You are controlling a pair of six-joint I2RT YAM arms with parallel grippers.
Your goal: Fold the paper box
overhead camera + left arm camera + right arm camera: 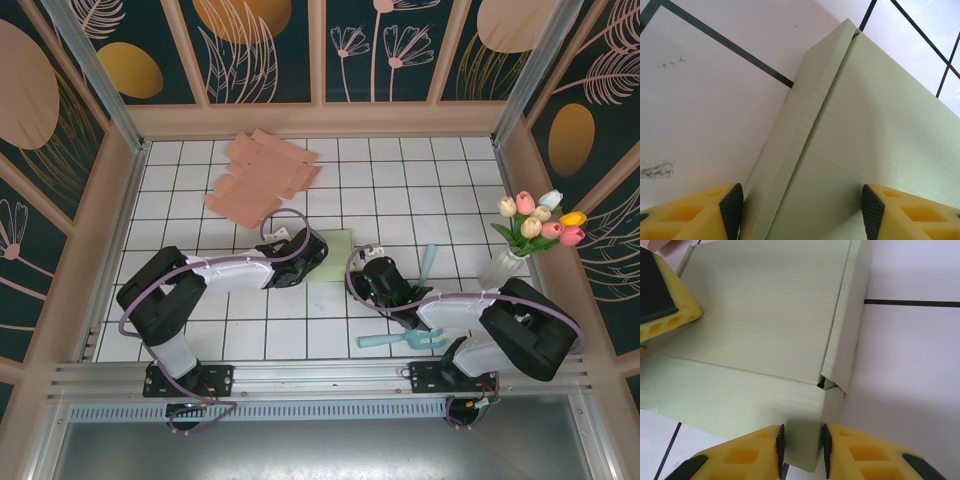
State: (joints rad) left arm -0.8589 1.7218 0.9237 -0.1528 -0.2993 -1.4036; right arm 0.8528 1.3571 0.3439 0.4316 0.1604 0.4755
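While the green box (337, 256) lies in the middle of the table (400, 170), some sides are folded, but more folding seems left. The right gripper (800, 447) pinches its near flap (801, 415); the left gripper (802, 215) holds its left edge.

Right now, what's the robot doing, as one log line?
task: fold box | left gripper: holding box edge | right gripper: pinching box | box: partly folded
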